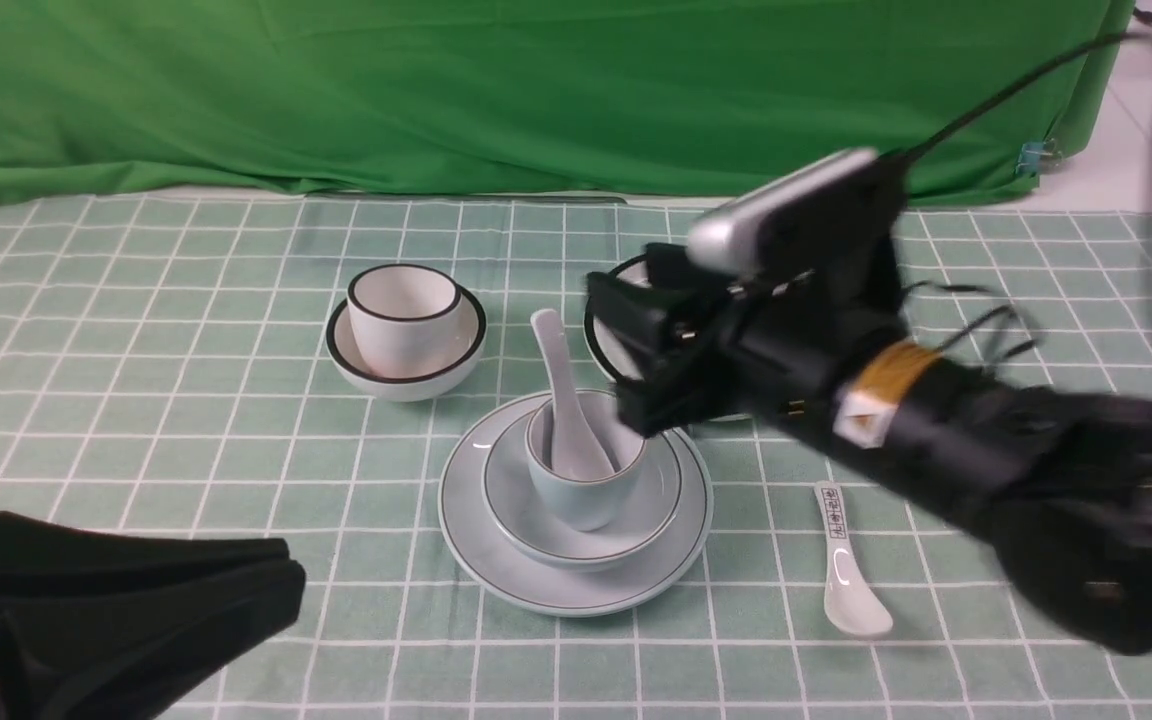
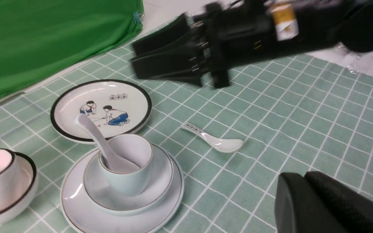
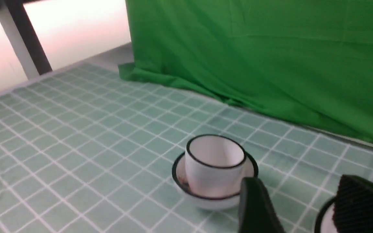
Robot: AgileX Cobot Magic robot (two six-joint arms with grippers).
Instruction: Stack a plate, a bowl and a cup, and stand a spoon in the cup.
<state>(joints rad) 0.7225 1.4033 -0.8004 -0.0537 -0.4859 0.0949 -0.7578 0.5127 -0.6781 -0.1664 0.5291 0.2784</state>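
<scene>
spoon [image 1: 561, 400] leans in cup [image 1: 586, 480], on bowl [image 1: 516, 500] and plate [image 1: 461, 510], mid-table toward near edge. right gripper [image 1: 621, 355] wide, empty, high above the table. left gripper [image 1: 286, 590] closed, near-left corner. risk: a low pull-back could clip the handle and tip the cup.

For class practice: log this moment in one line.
stack: pale blue-white round plate > matching bowl > handleless cup | plain white ceramic spoon: standing in cup | right gripper: open, empty | left gripper: shut
</scene>
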